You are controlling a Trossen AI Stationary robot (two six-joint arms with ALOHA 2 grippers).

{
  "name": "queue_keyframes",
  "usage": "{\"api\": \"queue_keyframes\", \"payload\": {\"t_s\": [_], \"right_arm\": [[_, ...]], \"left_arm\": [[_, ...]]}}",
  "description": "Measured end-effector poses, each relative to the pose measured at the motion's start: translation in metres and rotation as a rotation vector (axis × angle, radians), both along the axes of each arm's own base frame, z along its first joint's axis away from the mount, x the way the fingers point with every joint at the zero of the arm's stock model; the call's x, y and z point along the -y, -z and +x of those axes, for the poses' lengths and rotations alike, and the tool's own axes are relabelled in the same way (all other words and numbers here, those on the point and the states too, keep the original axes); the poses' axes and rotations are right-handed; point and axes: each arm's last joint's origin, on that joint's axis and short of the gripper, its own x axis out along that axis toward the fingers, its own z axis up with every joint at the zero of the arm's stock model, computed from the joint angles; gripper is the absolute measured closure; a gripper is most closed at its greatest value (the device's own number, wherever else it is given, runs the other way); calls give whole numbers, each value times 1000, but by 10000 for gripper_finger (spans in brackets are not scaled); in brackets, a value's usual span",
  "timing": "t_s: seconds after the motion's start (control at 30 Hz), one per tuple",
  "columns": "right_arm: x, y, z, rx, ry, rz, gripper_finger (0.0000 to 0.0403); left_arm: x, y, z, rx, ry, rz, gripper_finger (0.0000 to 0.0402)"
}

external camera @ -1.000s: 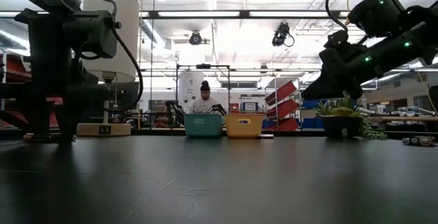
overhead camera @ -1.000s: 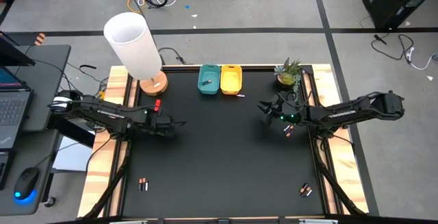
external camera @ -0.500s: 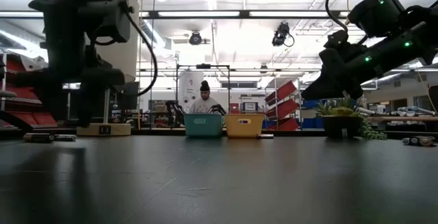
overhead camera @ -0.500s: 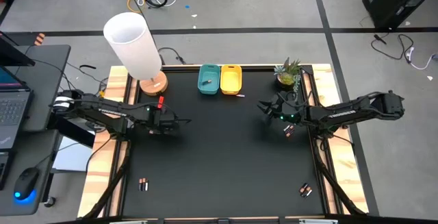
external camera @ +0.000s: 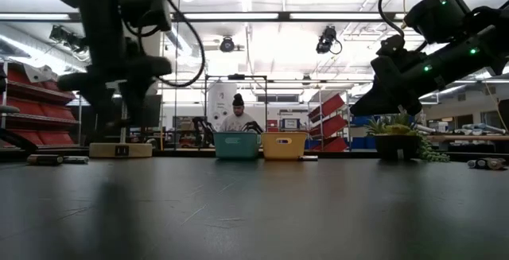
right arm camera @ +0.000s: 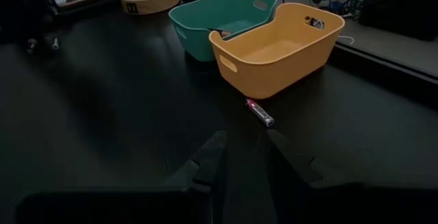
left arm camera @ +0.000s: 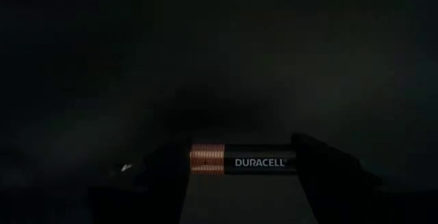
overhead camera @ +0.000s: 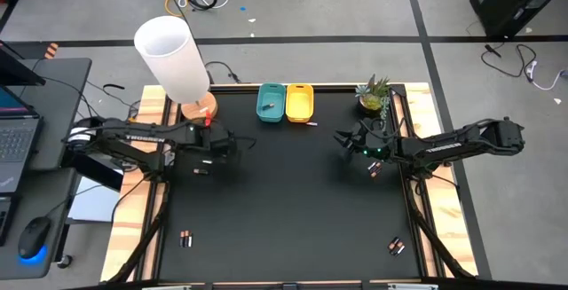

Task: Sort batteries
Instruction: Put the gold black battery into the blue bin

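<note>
Pinching a black battery [left arm camera: 243,163] crosswise between its fingers, the left gripper [overhead camera: 232,141] hangs above the left part of the black table [overhead camera: 284,210]; much free surface lies toward the teal bin [overhead camera: 271,101] and yellow bin [overhead camera: 300,100] at the far edge. The right gripper [overhead camera: 341,138] waits near the right edge, jaws narrowly apart, gripping nothing. Small batteries [overhead camera: 185,238] lie near the front corners.

Left claw [left arm camera: 241,166] fingers mostly lost in dark, cut off by frame edge; batteries [overhead camera: 185,238] at table's near-left corner too small to ID.
</note>
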Motion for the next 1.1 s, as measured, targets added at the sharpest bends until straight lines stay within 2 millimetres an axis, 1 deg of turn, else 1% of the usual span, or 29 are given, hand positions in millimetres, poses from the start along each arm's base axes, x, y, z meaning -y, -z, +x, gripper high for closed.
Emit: {"api": "queue_keyframes", "payload": {"t_s": [0.13,0.3,0.47,0.63,0.83,1.1], "right_arm": [[0,0,0,0,0,0,315],[0,0,0,0,0,0,315],[0,0,0,1,0,0,315],[1,0,0,-4,1,-5,315],[1,0,0,-6,1,-7,315],[1,0,0,-10,0,-9,315]], "left_arm": [[-15,-6,6,59,4,33,151],[-38,-10,13,148,-2,82,151],[-57,-9,20,212,9,119,151],[-72,-5,34,303,86,154,151],[-84,-1,53,409,172,225,151],[-105,-16,80,468,276,457,151]]}}
